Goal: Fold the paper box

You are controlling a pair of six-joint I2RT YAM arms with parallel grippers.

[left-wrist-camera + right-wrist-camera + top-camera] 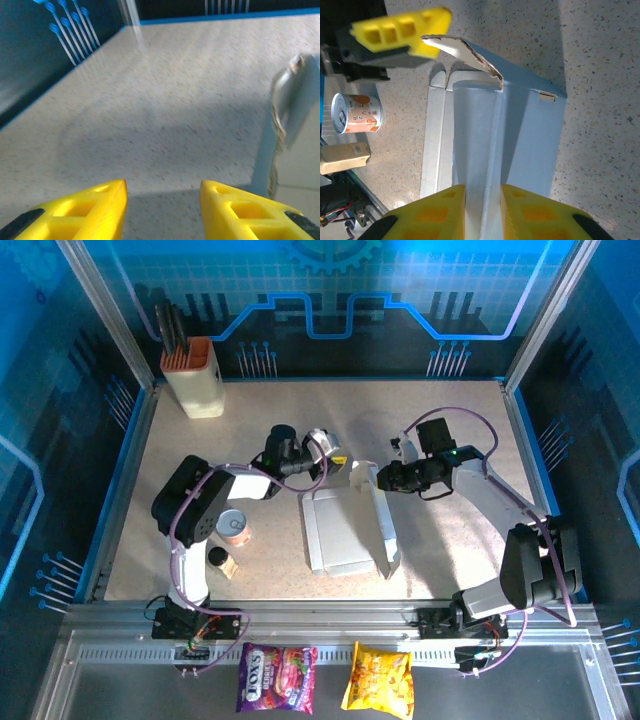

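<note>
Item: paper box [335,530], white-grey card, part-folded, on table [450,420] at centre, between the two arms and nearer the front edge. Base panel lies flat. Long right-side wall stands up approx. vertical, and a torn-edged flap at the far end lifts towards the left claw. Right wrist view: box [530,130] has one flat double-creased strip on its left side, wall raised, and a small tab slot near the top corner. Right claw [383,478] is at the far end of the raised wall. In its own cam the right claw [482,210] has a narrow gap with the upright card wall filling it, yellow fingers [432,215] pressed to either side, i.e. closed on the box wall. Left claw [340,458] is at the far left corner of the box, tips pointing right. Left wrist view: left claw [162,200] has jaws partly apart with bare table [150,100] between them, holding nothing; the box flap [295,110] stands just beside it on the right, outside the jaws. Right wrist view also shows one yellow finger of the left claw [400,30] against the flap tip; contact vs. hairline gap can't be told. Other stock: can [233,527] w/ orange-pink label, upright, left of the box, apart from it; small bottle [222,562] w/ dark cap, standing just in front of the can; cream holder [195,375] w/ orange top, dark handles sticking out, far left corner. Purple snack bag [275,677] and yellow snack bag [380,677] lie side by side on the ledge in front of the arm bases, off the table.
</note>
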